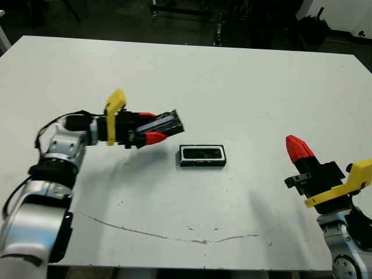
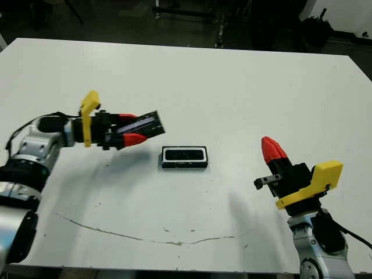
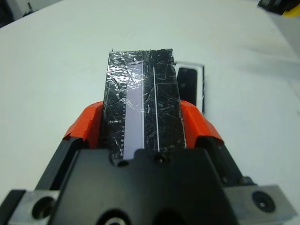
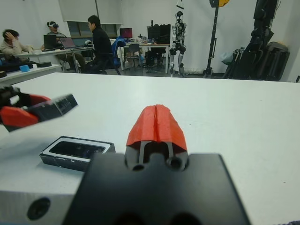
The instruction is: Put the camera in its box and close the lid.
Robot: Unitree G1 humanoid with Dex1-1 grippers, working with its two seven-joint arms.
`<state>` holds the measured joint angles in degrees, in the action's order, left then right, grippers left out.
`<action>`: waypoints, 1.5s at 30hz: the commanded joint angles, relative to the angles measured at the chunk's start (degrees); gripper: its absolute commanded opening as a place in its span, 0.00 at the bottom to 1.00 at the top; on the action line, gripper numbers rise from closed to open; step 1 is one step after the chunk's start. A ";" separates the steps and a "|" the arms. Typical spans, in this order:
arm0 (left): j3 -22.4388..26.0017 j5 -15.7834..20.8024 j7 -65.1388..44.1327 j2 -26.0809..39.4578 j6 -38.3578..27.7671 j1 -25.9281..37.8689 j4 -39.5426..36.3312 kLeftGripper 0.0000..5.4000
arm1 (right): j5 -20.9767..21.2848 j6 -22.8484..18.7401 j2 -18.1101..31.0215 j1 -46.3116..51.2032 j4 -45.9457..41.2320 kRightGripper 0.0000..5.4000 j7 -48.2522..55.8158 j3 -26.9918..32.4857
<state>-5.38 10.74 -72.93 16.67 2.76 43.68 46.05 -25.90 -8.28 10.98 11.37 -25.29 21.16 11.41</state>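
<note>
Left pincer clamped on lid, raised left of box. Camera already inside, desk centre. Best levelled, squared over rim before lowering. Right pincer closed, empty, near right.

Bright, even overhead light on the white table, with soft shadows under both arms and glare streaks on the lid.

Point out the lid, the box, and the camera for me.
lid [image 1: 167, 122], left eye view, on its glossy top face.
box [image 1: 201, 163], left eye view, on its near black wall.
camera [image 1: 202, 153], left eye view, on its middle, inside the box.
</note>
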 commanded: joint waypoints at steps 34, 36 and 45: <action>-4.15 -0.23 -7.25 -6.50 3.56 -1.83 3.17 0.58 | 0.28 0.26 0.38 0.99 0.52 0.00 -0.52 0.41; -4.46 -0.46 -7.31 -6.90 3.33 -1.89 3.17 0.58 | 0.29 0.50 0.37 1.00 0.62 0.00 -0.37 0.41; -7.67 -4.57 -5.28 -9.08 0.13 -0.01 7.17 0.58 | -0.35 -0.82 0.63 1.29 -0.27 0.00 -0.95 0.69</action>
<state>-10.38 8.15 -77.06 10.72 2.76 44.41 51.55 -25.96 -8.26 11.05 12.17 -25.16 20.82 11.57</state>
